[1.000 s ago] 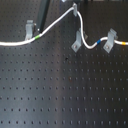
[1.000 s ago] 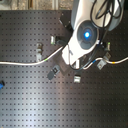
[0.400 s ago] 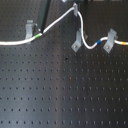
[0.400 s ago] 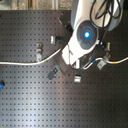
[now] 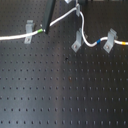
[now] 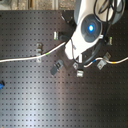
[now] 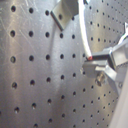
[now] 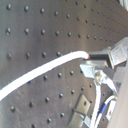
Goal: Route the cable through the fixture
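The cable (image 5: pixel 60 21) lies across a black perforated breadboard (image 5: pixel 65 90). In the first exterior view it comes from the first exterior view's left edge, passes a small metal clip (image 5: pixel 29 31) where its green band (image 5: pixel 38 32) shows, then rises to the gripper (image 5: pixel 76 7) near the top edge. From there it goes down to a second clip (image 5: pixel 76 42), bends low, and continues past a blue band to a third clip (image 5: pixel 110 37), then leaves past a yellow band toward the first exterior view's right edge.

A dark bar (image 5: pixel 48 16) leans across the cable near the green band.

In the second exterior view the white robot arm (image 6: pixel 89 30) with a blue light covers the middle of the board, and the cable (image 6: pixel 30 58) runs out from under it to both sides.

In both wrist views the gripper's fingers (image 7: pixel 107 59) are closed on the white cable (image 7: pixel 85 35), which leaves the fingertips and runs over the holes of the board. In the second wrist view the cable (image 8: pixel 45 69) curves away from the closed fingers (image 8: pixel 102 57), and another metal clip (image 8: pixel 80 110) is seen close beside the gripper.
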